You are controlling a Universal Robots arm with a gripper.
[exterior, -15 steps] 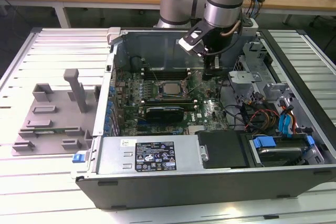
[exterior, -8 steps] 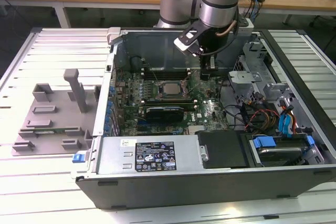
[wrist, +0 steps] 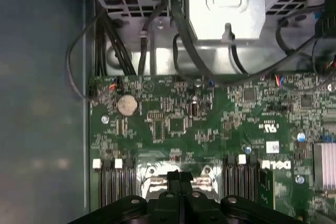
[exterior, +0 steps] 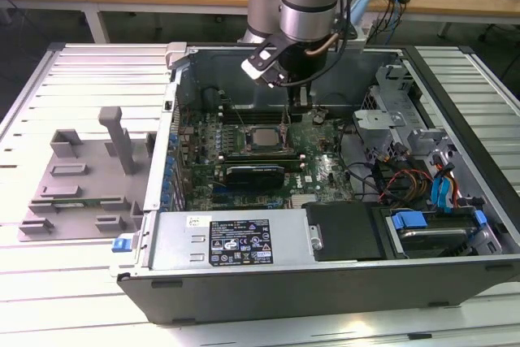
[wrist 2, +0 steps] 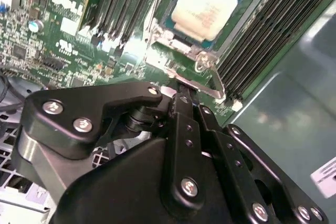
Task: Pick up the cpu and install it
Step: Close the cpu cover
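Observation:
The cpu (exterior: 262, 137), a small square chip with a pale silvery top, lies flat in its socket on the green motherboard (exterior: 321, 172) inside the open computer case. In the second wrist view the cpu (wrist 2: 202, 6) sits inside the socket's metal frame. My gripper (exterior: 299, 108) hangs low over the board just beside the socket, on the exterior view's right of the chip. Its black fingers (wrist: 176, 182) are pressed together in both wrist views, and the gripper (wrist 2: 181, 94) ends at the socket frame's edge, near a thin metal lever (wrist 2: 202, 88). Nothing shows between the fingers.
Black memory slots (wrist 2: 257, 35) flank the socket. A long black module (exterior: 254, 172) lies in front of it. A metal drive cage (exterior: 398, 115) and coloured cables (exterior: 414, 180) stand to the exterior view's right. A grey plastic tray (exterior: 81, 176) with posts rests outside the case.

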